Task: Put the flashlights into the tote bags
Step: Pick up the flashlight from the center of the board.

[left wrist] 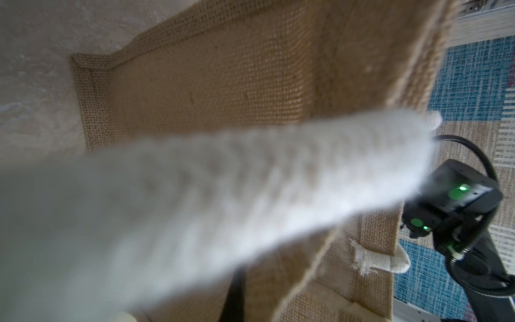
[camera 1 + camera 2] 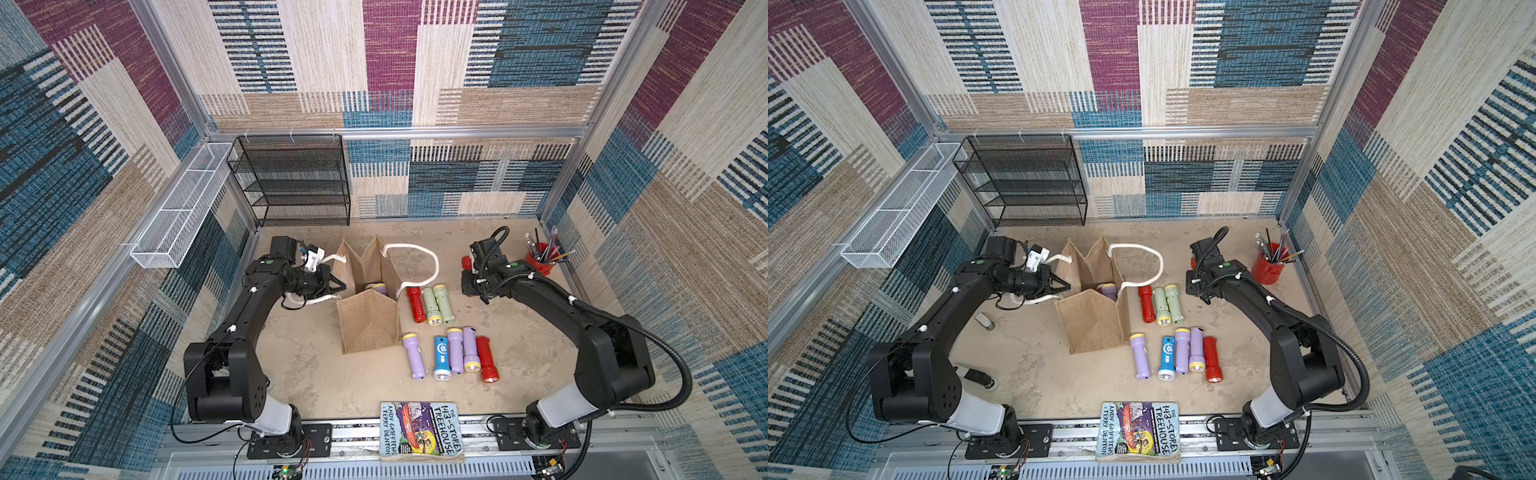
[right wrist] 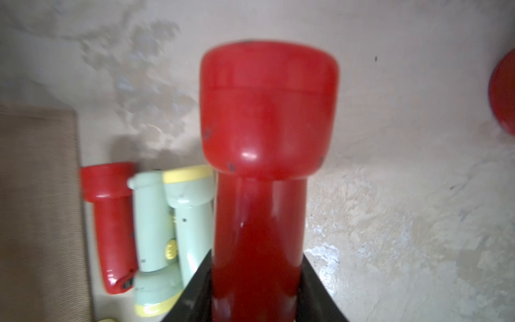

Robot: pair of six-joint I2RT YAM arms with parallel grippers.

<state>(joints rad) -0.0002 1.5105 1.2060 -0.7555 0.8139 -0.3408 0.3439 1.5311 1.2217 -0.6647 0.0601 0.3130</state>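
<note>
Filling the right wrist view, a red flashlight (image 3: 267, 111) is clamped between the fingers of the right end effector (image 3: 257, 267). Its long axis runs straight out from the grip, flared head farthest out. Both top views hide that grip under the wrist and show only the flashlight's head (image 2: 466, 262), well off to the right-arm side of the tote bag (image 2: 368, 328). The wrist view shows it parallel with three flashlights lying just beside the bag on that side: a second red one (image 2: 415, 304) and two pale green flashlights (image 2: 443, 301). Nearer the robot's base, on the same side of the bag, five more lie in a row, lengthwise the same way, among them a blue flashlight (image 2: 442, 357). The top views look into the open, upright bag, where a lilac flashlight (image 2: 377, 287) with a yellow collar lies. The left end effector (image 2: 340, 286) is closed at the bag's rim on the left-arm side. The white rope handle (image 1: 250, 181) blurs across the left wrist view, and whether burlap or rope is pinched I cannot tell. In a top view a small object (image 2: 984, 321), too small to name, lies on the tabletop (image 2: 1038, 374) on the bag's left-arm side.
</note>
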